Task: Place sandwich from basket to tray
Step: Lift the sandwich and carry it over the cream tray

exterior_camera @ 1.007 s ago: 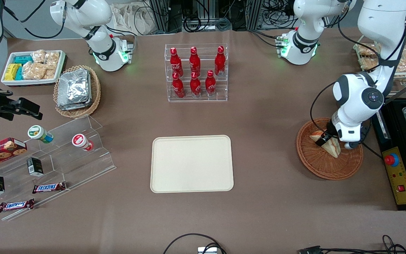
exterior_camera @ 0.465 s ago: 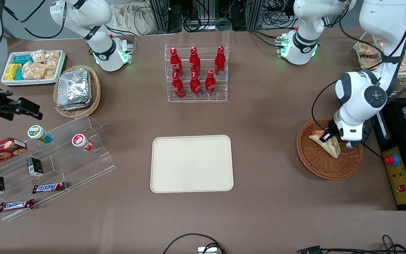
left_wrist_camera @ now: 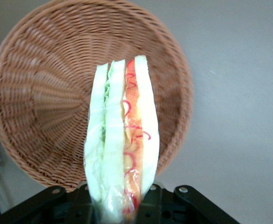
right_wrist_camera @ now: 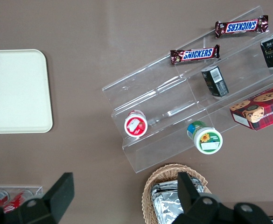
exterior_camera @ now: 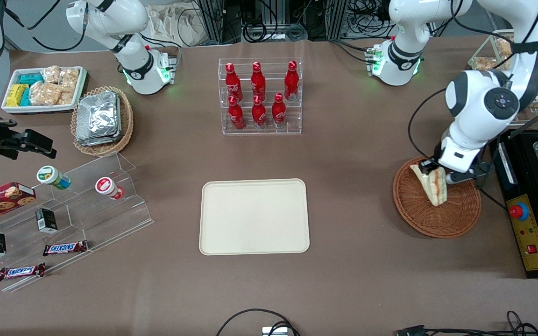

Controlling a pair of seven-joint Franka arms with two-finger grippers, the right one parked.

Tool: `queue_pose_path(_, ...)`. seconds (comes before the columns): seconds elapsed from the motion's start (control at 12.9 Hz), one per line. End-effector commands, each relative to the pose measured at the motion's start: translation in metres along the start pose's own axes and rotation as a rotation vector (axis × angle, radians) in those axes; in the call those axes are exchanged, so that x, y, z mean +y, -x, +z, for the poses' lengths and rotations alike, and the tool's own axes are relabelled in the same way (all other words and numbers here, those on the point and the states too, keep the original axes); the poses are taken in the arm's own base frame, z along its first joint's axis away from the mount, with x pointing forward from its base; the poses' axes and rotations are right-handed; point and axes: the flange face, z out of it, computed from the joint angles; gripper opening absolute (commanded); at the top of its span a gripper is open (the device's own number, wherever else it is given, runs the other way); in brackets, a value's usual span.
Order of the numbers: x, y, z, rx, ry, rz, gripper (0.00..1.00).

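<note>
My gripper (exterior_camera: 437, 173) is shut on the sandwich (exterior_camera: 432, 185), a white-bread wedge with red, orange and green layers, and holds it lifted above the round reddish-brown basket (exterior_camera: 437, 219) at the working arm's end of the table. In the left wrist view the sandwich (left_wrist_camera: 122, 140) hangs edge-on from the gripper (left_wrist_camera: 121, 205), with the empty basket (left_wrist_camera: 38, 102) below it. The cream tray (exterior_camera: 254, 216) lies flat and bare mid-table, toward the parked arm from the basket. The right wrist view shows a part of that tray (right_wrist_camera: 15, 91).
A clear rack of red bottles (exterior_camera: 259, 95) stands farther from the front camera than the tray. A yellow control box (exterior_camera: 526, 233) borders the basket at the table's end. An acrylic shelf with snacks (exterior_camera: 63, 214) and an oval basket of foil packs (exterior_camera: 102, 119) lie toward the parked arm.
The gripper has risen with the sandwich, which lay in the basket a second ago and now hangs point-down above it. The arm's wrist has lifted and moved slightly away from the front camera.
</note>
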Motion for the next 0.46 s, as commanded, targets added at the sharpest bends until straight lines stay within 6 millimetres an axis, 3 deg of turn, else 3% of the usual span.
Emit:
queue_pose_path(0.0,0.033,0.004,-0.019,0.007,-0.01,0.206,0.0)
queue_pose_path(0.39,0.13,-0.008,-0.061,-0.034,0.017,0.273,0.03)
